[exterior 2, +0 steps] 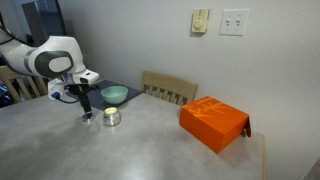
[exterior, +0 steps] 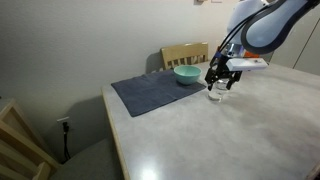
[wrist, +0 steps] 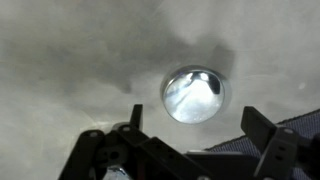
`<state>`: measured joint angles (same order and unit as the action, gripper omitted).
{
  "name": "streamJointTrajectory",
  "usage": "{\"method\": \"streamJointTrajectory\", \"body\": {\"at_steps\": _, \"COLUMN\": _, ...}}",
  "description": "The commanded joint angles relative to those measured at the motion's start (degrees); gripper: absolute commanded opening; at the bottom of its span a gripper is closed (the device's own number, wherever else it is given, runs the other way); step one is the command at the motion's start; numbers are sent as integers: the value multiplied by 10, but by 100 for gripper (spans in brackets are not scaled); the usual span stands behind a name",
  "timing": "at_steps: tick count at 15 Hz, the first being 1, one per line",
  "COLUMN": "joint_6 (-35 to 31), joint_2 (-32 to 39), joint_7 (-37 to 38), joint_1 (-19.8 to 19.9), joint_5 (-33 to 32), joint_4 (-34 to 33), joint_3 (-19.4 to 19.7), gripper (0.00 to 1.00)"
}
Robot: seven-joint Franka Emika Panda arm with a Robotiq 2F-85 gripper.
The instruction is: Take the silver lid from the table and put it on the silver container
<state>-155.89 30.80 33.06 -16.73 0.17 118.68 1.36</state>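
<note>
Gripper (exterior 2: 85,103) is wide open, empty, hovering over the silver lid (exterior 2: 88,119). I'd centre up, drop straight, pinch the rim, minding the silver container (exterior 2: 112,117) just beside.

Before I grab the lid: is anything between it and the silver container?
Nothing visible. In an exterior view the silver lid lies on the table under the open hand, and the silver container stands close beside it, with bare table between. The teal bowl sits farther back, off that line.

Silver container (exterior 2: 112,117) before bowl (exterior 2: 114,95), on table (exterior 2: 150,150)
</note>
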Motion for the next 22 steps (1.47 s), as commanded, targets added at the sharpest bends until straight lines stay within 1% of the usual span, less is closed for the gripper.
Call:
{"method": "streamJointTrajectory", "body": {"at_steps": 1, "joint_6": 5, "joint_2": 16, "joint_7": -22, "joint_1": 5, "joint_5": 16, "joint_4": -10, "joint_3": -5, "gripper": 100}}
{"method": "streamJointTrajectory", "body": {"at_steps": 4, "joint_6": 13, "joint_2": 31, "joint_7": -16, "joint_1": -1, "joint_5": 12, "joint_4": -23, "joint_3": 1, "gripper": 100}}
{"method": "streamJointTrajectory", "body": {"at_steps": 10, "joint_6": 15, "joint_2": 57, "joint_7": -20, "joint_1": 0, "joint_5": 16, "joint_4": -45, "joint_3": -1, "gripper": 100}}
{"method": "streamJointTrajectory", "body": {"at_steps": 15, "joint_6": 16, "joint_2": 64, "joint_7": -27, "joint_1": 1, "joint_5": 18, "joint_4": -58, "joint_3": -4, "gripper": 100}}
{"method": "streamJointTrajectory", "body": {"at_steps": 22, "joint_6": 40, "joint_2": 72, "joint_7": -26, "joint_1": 3, "joint_5": 26, "joint_4": -73, "joint_3": -5, "gripper": 100}}
